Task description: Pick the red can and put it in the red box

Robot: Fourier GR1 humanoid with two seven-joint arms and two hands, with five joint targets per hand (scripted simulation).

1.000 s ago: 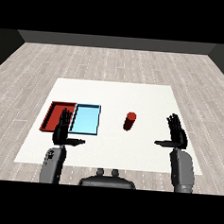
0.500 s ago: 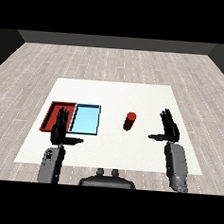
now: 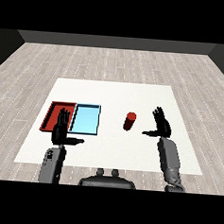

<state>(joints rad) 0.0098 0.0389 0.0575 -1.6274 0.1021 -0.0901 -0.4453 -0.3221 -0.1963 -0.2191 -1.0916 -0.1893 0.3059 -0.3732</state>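
— Head view was consulted first: where was the red can found?

— It was seen standing upright on the white table, right of the centre, clear of both trays. Nothing was touching it.

— And the trays?

— The red tray and the light blue tray were laid side by side on the left part of the table, their long edges touching or nearly so. The red one was placed on the outer side, the blue one nearer the can. No object could be made out inside either tray.

— How was the right hand held?

— It was raised just to the right of the can, near it but apart from it. Its fingers were spread and stretched upward, and the thumb was pointed toward the can. Nothing was grasped by it. A gap of bare table was visible between thumb tip and can.

— What was noted of the left hand?

— It was held over the near edge of the red tray, so that part of the tray's front rim was covered by it. Its fingers were likewise extended and its thumb was turned out to the right, toward the blue tray. Nothing was held there either.

— And the forearms?

— Both grey forearms were seen coming up from the lower corners, the can lying well apart from the left one.
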